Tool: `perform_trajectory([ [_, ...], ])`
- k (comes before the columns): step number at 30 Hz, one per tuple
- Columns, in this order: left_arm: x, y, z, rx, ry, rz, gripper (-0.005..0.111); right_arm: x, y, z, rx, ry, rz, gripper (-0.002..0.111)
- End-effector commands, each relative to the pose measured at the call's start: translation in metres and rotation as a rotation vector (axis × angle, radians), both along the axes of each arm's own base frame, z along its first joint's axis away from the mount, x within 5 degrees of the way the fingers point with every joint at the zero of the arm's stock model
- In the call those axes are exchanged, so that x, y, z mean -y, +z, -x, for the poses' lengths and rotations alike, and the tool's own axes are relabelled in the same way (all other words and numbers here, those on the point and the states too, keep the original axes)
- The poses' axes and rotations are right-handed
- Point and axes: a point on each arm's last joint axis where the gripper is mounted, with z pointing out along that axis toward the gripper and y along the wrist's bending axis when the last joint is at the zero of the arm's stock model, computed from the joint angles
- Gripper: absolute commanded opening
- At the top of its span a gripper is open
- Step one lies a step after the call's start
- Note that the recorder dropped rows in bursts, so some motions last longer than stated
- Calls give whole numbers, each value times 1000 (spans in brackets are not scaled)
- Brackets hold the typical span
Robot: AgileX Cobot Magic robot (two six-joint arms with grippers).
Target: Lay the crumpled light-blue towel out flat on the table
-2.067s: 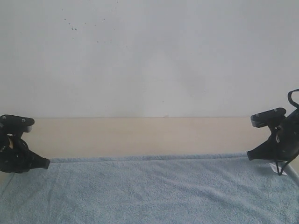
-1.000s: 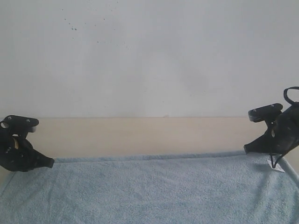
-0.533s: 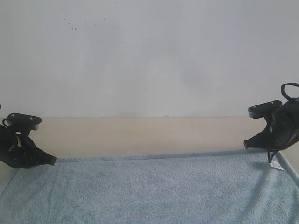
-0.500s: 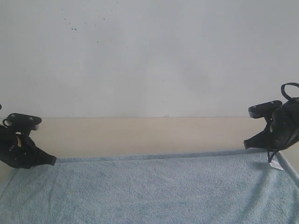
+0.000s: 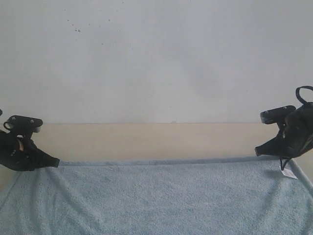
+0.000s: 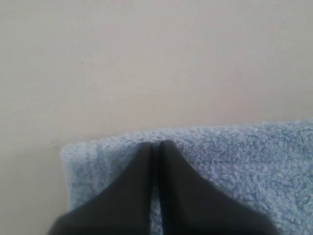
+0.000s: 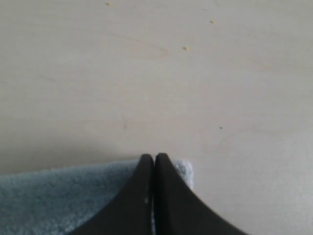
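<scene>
The light-blue towel stretches wide across the near part of the beige table, its far hem pulled almost straight between my two grippers. My left gripper is shut on the towel's far left corner, with cloth pinched between its black fingers. At the far right corner my right gripper is shut on the towel too. A small white tag hangs by the right corner. In the wrist views the left gripper and right gripper both show their tips together over the hem.
A plain white wall rises behind the table. Bare table runs beyond the towel's far edge in both wrist views. The towel's near part runs out of the exterior view at the bottom.
Both grippers have drawn the far hem away from the camera and tauter. The left gripper shifted a little toward the middle. The corners stay held.
</scene>
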Motion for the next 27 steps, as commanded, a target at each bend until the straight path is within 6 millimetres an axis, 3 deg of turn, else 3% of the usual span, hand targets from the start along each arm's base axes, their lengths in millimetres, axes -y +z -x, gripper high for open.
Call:
perform_trajectory([
  [1, -15, -12, 4, -86, 55, -21, 4, 1, -1, 1, -9, -6, -4, 0],
  [6, -20, -15, 10, -165, 94, -40, 4, 1, 2, 0, 10, -34, -28, 0],
  [10, -26, -10, 11, -164, 118, -37, 4, -2, 22, -4, 99, -36, -66, 0],
  [13, -28, 4, 11, -115, 119, -29, 4, -2, 36, -5, 135, -20, -63, 0],
  [27, -22, 59, 9, 26, 104, -21, 4, 1, 45, 4, 79, -21, -14, 0],
])
